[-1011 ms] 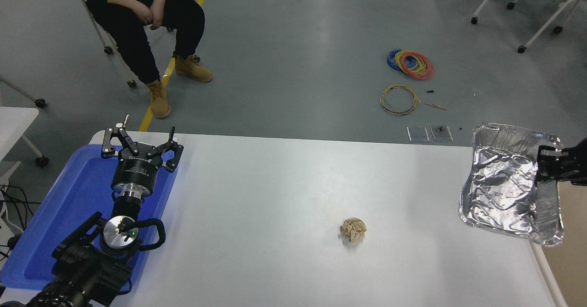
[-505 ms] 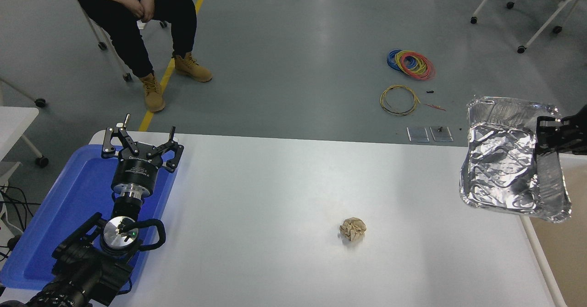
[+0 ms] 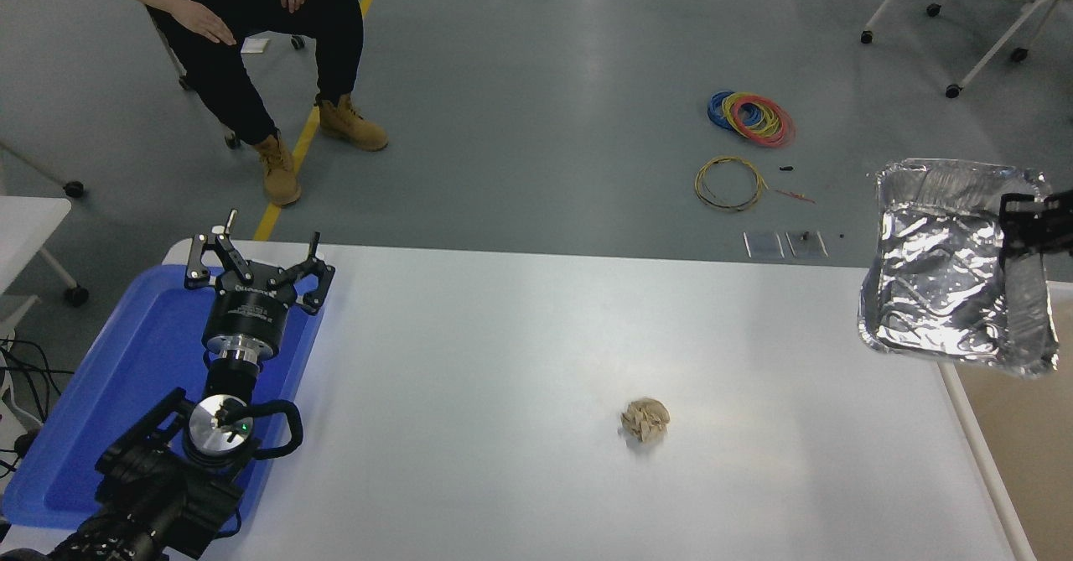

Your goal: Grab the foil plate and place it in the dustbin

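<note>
Black left claw on silver wrist; black cabling

Grey glossy floor with a yellow line; coiled wires lie loose; wheeled white chair legs at upper right.

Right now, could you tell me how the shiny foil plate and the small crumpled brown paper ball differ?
The shiny silver foil plate is a large shallow tray with a raised rim; the crumpled brown paper ball is a small, dull lump. The plate is held up at the table's right edge by the right gripper; the ball lies on the white table. Both are crinkled.
</note>
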